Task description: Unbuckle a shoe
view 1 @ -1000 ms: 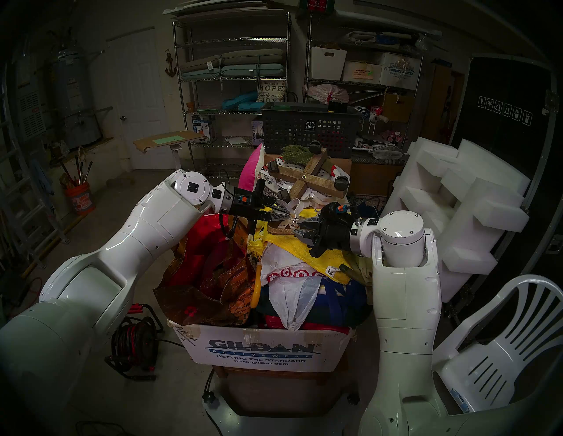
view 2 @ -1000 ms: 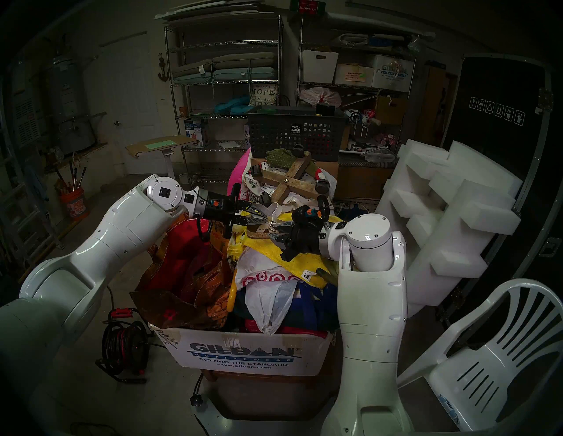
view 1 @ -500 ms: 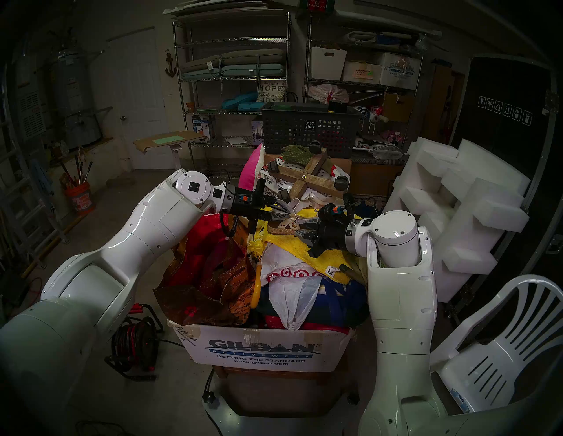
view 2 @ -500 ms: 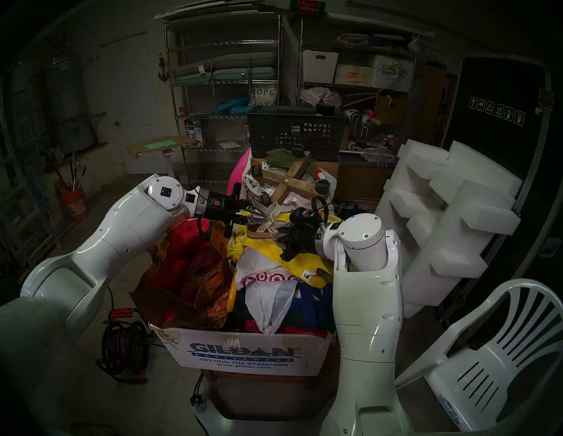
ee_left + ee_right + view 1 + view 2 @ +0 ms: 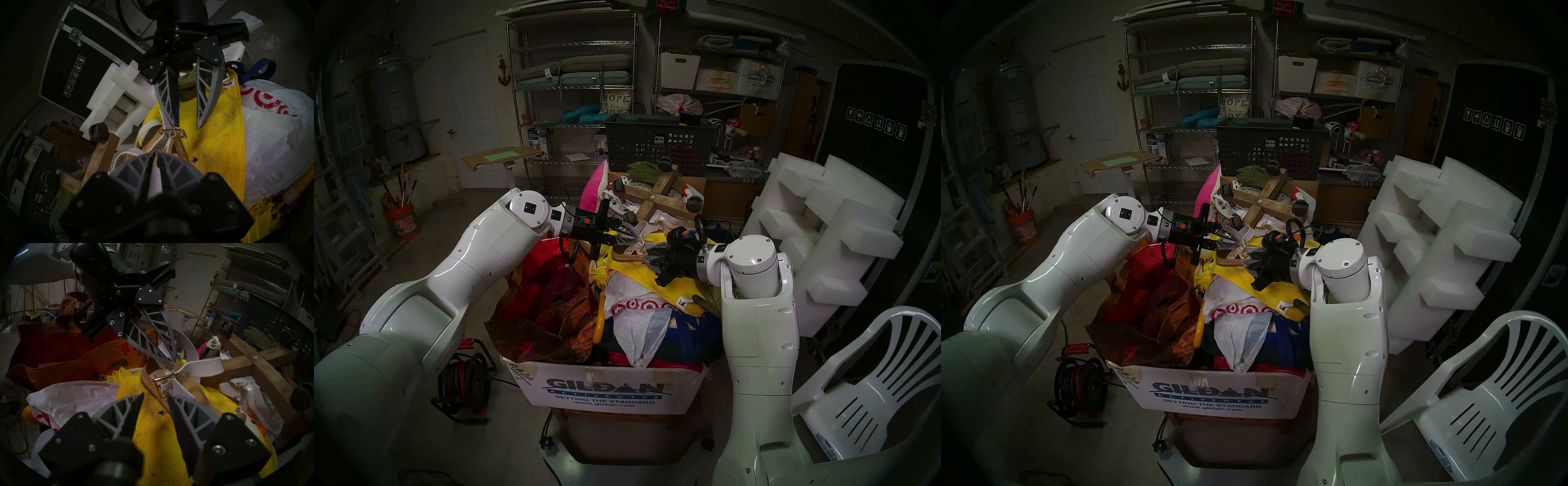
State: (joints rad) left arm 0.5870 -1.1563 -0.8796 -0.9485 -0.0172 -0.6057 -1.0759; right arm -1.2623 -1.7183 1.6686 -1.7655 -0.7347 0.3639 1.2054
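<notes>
The shoe [image 5: 628, 254] is a cream strappy sandal with a jute sole, lying on a yellow towel [image 5: 212, 152] on top of a heaped box. My left gripper [image 5: 155, 153] comes in from the left and is shut on the white ankle strap [image 5: 203, 366] just behind the small gold buckle [image 5: 163, 380]. My right gripper [image 5: 155, 394] faces it from the right and is open, nothing between its fingers. In the left wrist view one right fingertip [image 5: 175, 124] touches the strap at the buckle [image 5: 173, 133]. Most of the footbed is hidden by the straps and grippers.
A wooden cross dolly with casters [image 5: 656, 200] lies just behind the shoe. A white bag with red rings [image 5: 633, 305] and red tote bags [image 5: 544, 288] fill the cardboard box [image 5: 609, 390]. White foam blocks [image 5: 823, 237] and a plastic chair [image 5: 873, 390] stand to the right.
My right arm has shifted a little to the left and its wrist has rolled slightly, with the fingers staying at the buckle. The left gripper has kept its hold.
</notes>
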